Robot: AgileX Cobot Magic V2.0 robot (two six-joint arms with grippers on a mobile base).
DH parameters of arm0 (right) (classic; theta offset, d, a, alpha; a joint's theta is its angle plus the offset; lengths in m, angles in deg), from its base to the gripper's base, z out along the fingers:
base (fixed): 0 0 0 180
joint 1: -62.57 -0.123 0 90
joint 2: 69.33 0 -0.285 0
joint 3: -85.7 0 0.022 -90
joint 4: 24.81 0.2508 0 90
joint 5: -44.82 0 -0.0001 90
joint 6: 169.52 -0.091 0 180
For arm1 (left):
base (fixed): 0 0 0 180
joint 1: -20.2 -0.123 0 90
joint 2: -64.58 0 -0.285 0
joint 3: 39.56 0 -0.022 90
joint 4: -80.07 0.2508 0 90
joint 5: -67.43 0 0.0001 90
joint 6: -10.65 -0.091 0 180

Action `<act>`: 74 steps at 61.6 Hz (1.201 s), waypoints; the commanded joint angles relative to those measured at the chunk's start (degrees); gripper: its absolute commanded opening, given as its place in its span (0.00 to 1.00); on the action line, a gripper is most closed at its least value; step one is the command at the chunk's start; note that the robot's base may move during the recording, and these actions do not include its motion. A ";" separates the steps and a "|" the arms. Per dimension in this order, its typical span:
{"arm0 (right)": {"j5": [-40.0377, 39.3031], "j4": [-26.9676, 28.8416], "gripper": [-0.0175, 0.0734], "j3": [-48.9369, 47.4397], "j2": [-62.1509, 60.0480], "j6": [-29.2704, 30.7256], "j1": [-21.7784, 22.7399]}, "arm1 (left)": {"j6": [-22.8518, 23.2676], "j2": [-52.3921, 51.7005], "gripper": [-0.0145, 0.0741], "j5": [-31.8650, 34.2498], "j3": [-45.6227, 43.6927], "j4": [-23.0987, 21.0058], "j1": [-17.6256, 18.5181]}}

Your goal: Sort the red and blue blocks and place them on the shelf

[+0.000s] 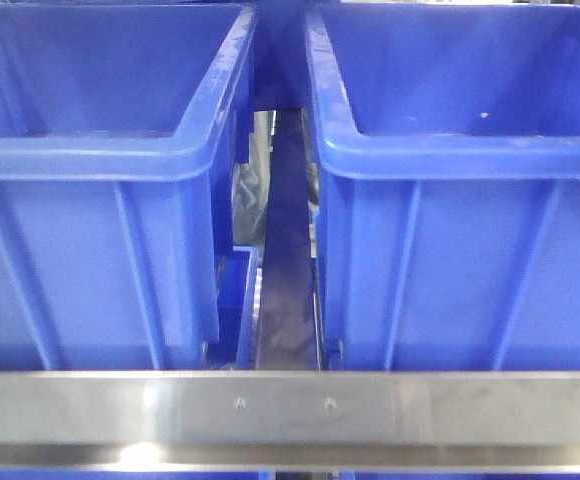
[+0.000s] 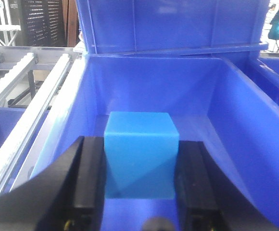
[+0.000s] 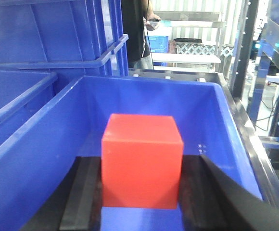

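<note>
Steel front rail (image 1: 290,405) of the shelf (image 1: 286,290) low across the front view, with two large blue bins (image 1: 100,160) (image 1: 450,160) behind it and a narrow gap between them. Left gripper (image 2: 140,166) pinching the blue block (image 2: 140,144) by its sides inside a blue bin (image 2: 240,130), roller tracks (image 2: 29,120) just beside. Right gripper (image 3: 142,192) clamped on the red block (image 3: 142,154), within the walls of a second bin (image 3: 38,144).
</note>
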 commanded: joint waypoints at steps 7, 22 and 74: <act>-5.33 0.02 0.47 -1.53 0.50 0.49 0.17 | 0.13 0.53 0.30 5.01 -1.77 -0.43 0.08; -5.33 0.02 0.47 -1.53 0.50 0.49 0.17 | 0.13 0.53 0.30 5.01 -1.77 -0.43 0.08; -5.33 0.02 0.47 -1.53 0.50 0.49 0.17 | 0.13 0.53 0.30 5.01 -1.77 -0.43 0.08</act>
